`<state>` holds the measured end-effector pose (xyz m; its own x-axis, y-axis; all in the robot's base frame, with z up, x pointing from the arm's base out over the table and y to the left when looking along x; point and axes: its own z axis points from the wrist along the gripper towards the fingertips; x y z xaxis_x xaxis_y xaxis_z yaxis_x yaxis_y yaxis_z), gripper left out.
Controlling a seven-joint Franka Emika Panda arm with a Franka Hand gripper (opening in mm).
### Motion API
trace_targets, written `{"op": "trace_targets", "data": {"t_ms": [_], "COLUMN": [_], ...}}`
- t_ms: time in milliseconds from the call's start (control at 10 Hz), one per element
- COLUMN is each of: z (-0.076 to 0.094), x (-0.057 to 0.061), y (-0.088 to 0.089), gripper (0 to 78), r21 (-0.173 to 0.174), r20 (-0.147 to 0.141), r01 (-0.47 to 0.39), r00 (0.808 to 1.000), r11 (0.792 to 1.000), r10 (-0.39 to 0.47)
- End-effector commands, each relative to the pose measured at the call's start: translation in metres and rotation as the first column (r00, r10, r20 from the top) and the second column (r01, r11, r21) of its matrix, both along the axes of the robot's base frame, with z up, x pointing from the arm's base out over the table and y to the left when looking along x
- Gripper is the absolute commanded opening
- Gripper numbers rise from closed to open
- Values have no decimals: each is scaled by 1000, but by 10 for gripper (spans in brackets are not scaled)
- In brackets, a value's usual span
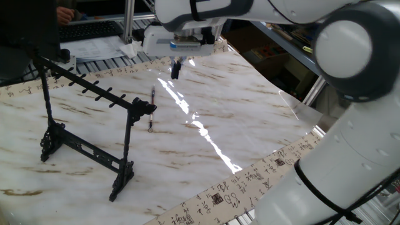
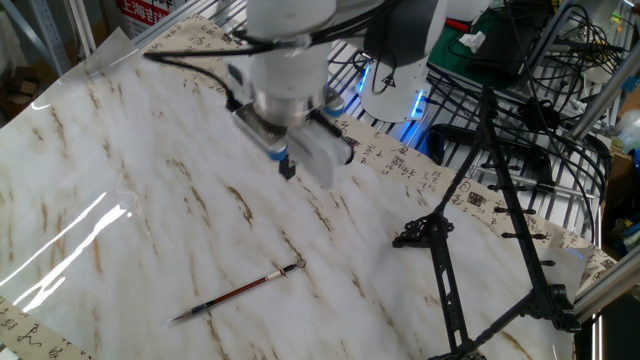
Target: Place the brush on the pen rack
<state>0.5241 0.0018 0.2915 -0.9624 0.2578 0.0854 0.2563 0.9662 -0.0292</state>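
Note:
The brush (image 2: 240,292) lies flat on the marble table, loop end toward the rack; in one fixed view it (image 1: 152,107) lies just beyond the rack's near upright. The black pen rack (image 1: 87,128) stands at the left, with its pegged top bar slanting across; in the other fixed view it (image 2: 500,215) stands at the right. My gripper (image 1: 175,70) hangs above the table, well behind the brush and apart from it, fingers together and empty. In the other fixed view it (image 2: 287,167) points down above the table's middle.
A glossy plastic sheet (image 1: 294,106) covers the marble top, with calligraphy paper (image 1: 250,178) along the edges. A keyboard and papers (image 1: 94,31) lie behind the table. Wire racks and cables (image 2: 540,60) stand behind the pen rack.

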Motion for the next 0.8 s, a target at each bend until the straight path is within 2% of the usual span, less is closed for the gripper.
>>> {"op": "trace_targets", "data": {"t_ms": [100,300,500,800], "z": [-12,-23,-22,-21], "x": [32,49,61,67], "y": [0,-3,-6,-9], "gripper": [0,0,0,0], "r21": [7,14,20,18], "r20": [-6,2,-5,3], "r01": [17,9,7,11], "r00": [1000,1000,1000,1000], "r11": [1000,1000,1000,1000], "r10": [-17,-9,-7,-12]}}
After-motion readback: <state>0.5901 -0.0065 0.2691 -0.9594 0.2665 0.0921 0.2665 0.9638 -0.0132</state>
